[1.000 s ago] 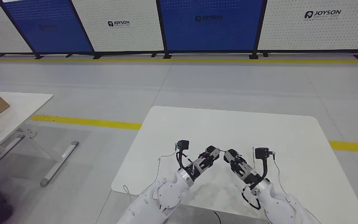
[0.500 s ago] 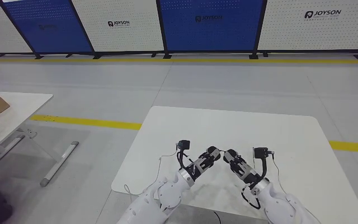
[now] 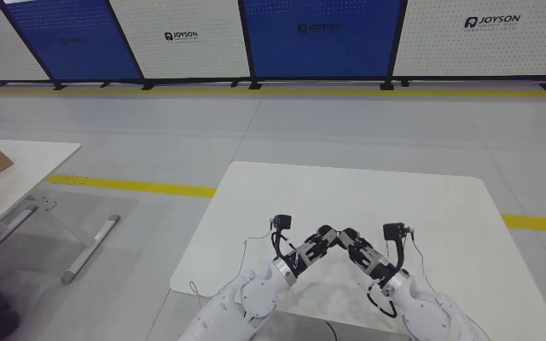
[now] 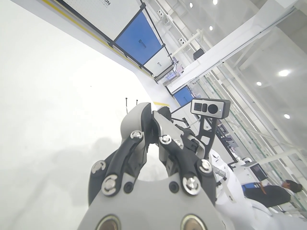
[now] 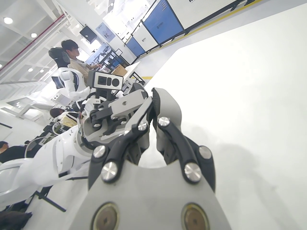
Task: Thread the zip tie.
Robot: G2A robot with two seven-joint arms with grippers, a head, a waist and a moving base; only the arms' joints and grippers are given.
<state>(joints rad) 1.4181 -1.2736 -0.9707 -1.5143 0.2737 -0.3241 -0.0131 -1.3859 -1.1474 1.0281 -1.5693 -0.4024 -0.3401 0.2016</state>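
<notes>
As the right gripper (image 3: 342,235) edges toward nine o'clock, nearly meeting the left gripper (image 3: 328,233), both pinched shut, threading looks close.

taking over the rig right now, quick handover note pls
Left gripper: shut, over the white table.
Right gripper: shut, nearly tip to tip with the left one.
Thin black zip tie: two thin strands stick up just past the left gripper's tip; which gripper pinches it cannot be told.
Done: the grippers are together near the table's front middle.
Left: threading is not confirmed. Check that the tail enters the head, then pull it through.
</notes>
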